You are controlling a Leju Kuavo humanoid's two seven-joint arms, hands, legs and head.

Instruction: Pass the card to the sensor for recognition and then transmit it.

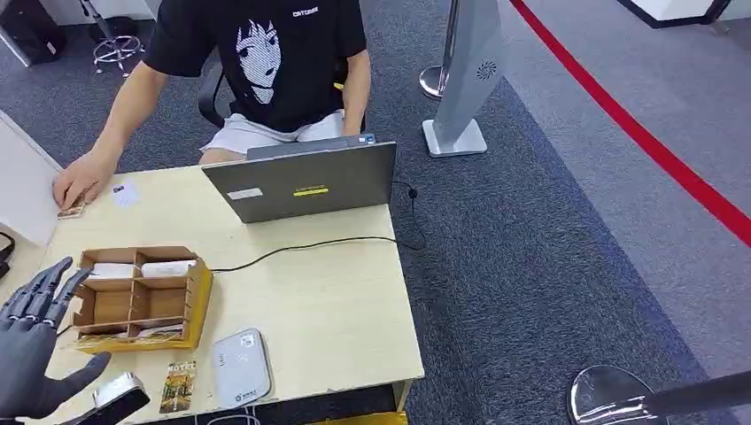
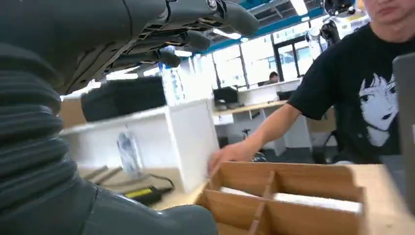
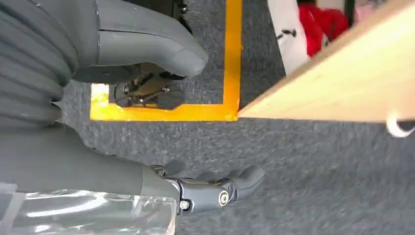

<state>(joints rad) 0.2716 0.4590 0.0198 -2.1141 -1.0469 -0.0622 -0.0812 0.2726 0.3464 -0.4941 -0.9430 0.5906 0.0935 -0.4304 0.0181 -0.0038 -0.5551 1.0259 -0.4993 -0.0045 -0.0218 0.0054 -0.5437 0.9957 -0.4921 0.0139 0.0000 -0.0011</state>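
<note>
Grey carpet surrounds my desk [image 1: 336,301]. My left hand [image 1: 35,341] hovers empty, fingers spread, at nine o'clock of the box [image 1: 137,297]; my right hand [image 3: 147,117] hangs empty. Cards [image 1: 168,267] lie inside; dividers could snag my fingers, tipping the box.

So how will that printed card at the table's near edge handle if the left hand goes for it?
The card looks thin and lies flat, so probably light, slightly bendy, and hard to get fingers under. On the smooth table it may slide when pushed.
</note>
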